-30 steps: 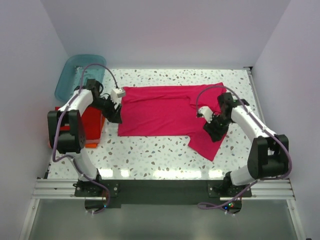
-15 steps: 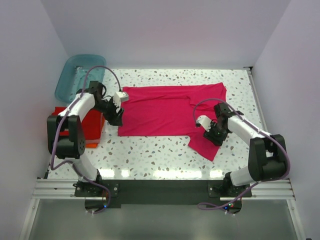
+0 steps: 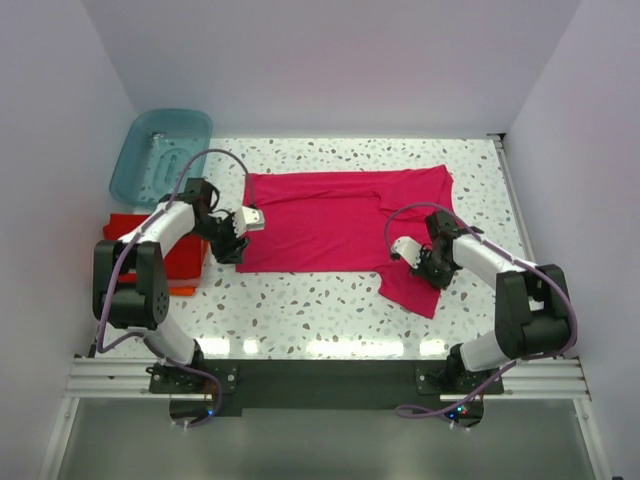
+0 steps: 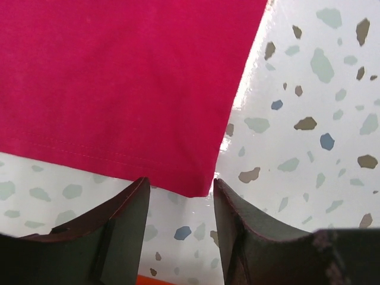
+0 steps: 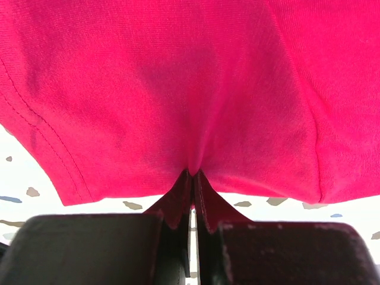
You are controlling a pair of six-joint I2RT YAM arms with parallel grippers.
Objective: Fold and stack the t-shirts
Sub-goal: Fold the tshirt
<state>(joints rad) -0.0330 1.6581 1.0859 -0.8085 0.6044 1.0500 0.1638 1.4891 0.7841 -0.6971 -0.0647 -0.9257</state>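
A magenta-pink t-shirt lies spread flat across the table, with one part hanging toward the near right. My left gripper sits at its near-left corner. In the left wrist view the fingers stand apart on either side of the shirt's corner, and the left gripper is open. My right gripper rests on the shirt's near-right part. The right wrist view shows that right gripper shut on a pinched ridge of the pink cloth. A red folded shirt lies on an orange one at the left.
A translucent teal tub stands at the far left corner. White walls close in the table on the left, back and right. The speckled tabletop shows between the shirt and the arm bases.
My left gripper slid along the shirt's left edge to its near corner and its jaws narrowed. My right gripper came down onto the cloth and closed on it.
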